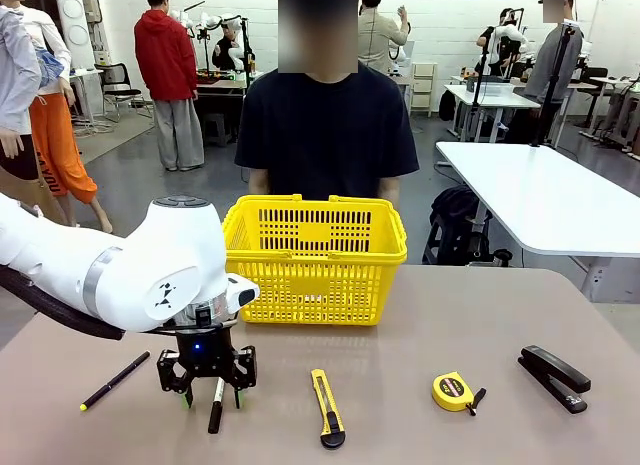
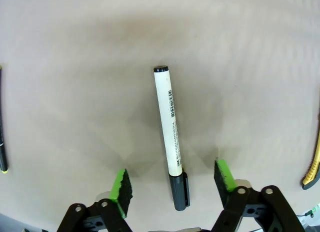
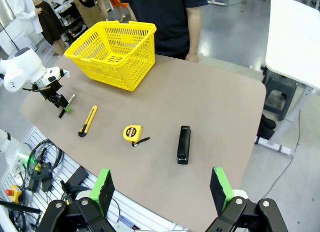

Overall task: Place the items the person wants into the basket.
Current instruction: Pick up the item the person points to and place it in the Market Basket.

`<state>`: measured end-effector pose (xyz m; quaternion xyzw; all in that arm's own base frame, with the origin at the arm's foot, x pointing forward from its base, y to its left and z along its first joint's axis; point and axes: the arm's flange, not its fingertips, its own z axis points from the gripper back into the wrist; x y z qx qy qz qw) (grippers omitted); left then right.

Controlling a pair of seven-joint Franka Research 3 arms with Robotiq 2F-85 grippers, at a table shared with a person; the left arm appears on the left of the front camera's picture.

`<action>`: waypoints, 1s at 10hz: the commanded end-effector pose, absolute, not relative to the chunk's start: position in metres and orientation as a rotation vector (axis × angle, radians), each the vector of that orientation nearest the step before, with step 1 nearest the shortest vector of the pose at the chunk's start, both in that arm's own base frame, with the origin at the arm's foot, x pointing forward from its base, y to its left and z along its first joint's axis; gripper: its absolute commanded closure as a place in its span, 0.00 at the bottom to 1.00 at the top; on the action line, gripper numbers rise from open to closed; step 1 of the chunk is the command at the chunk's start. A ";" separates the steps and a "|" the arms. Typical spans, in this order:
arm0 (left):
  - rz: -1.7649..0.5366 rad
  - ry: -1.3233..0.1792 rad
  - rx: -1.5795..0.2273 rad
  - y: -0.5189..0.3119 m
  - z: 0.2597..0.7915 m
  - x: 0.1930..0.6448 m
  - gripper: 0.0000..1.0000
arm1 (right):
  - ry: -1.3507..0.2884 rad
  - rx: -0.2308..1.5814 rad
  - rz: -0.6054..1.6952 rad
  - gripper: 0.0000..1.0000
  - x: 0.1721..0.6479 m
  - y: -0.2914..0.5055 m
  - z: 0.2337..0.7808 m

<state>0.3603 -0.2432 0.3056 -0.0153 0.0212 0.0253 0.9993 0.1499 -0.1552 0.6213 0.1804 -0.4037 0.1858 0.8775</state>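
The white-barrelled marker (image 1: 217,405) (image 2: 169,137) lies flat on the table, its black cap nearest the wrist camera. My left gripper (image 1: 212,398) (image 2: 173,178) is down over it, open, with a green pad on either side of the cap end and a gap to each. The round yellow tape measure (image 1: 455,391) (image 3: 132,133) and the black stapler (image 1: 553,377) (image 3: 184,144) lie to the right near the front edge. The yellow basket (image 1: 315,253) (image 3: 112,47) stands at the far side in front of the person (image 1: 325,135). My right gripper (image 3: 162,187) hangs open, high above the table's corner.
A thin black pen (image 1: 115,380) (image 2: 2,142) lies left of the marker. To the marker's right is a yellow-and-black utility knife (image 1: 326,407) (image 3: 88,120). A second, white table (image 1: 545,200) stands off to the right.
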 end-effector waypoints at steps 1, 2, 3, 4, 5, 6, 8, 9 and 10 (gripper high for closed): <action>0.027 0.022 -0.030 -0.245 0.303 0.363 1.00 | -0.844 0.380 0.396 0.00 0.151 -0.155 0.621; 0.024 0.028 -0.029 -0.246 0.303 0.363 0.62 | -0.844 0.380 0.396 0.00 0.151 -0.155 0.621; 0.022 0.029 -0.030 -0.246 0.303 0.363 1.00 | -0.844 0.380 0.396 0.00 0.151 -0.155 0.621; 0.020 0.030 -0.030 -0.246 0.303 0.362 1.00 | -0.844 0.380 0.396 0.00 0.151 -0.155 0.621; 0.018 0.031 -0.029 -0.246 0.303 0.362 1.00 | -0.844 0.380 0.396 0.00 0.151 -0.155 0.621; 0.017 0.033 -0.028 -0.246 0.303 0.362 1.00 | -0.844 0.380 0.396 0.00 0.151 -0.155 0.621; 0.014 0.038 -0.027 -0.246 0.303 0.362 1.00 | -0.844 0.380 0.396 0.00 0.151 -0.155 0.621; 0.014 0.039 -0.028 -0.246 0.303 0.363 1.00 | -0.844 0.380 0.396 0.00 0.151 -0.155 0.621; 0.013 0.040 -0.029 -0.246 0.303 0.363 1.00 | -0.844 0.380 0.396 0.00 0.151 -0.155 0.621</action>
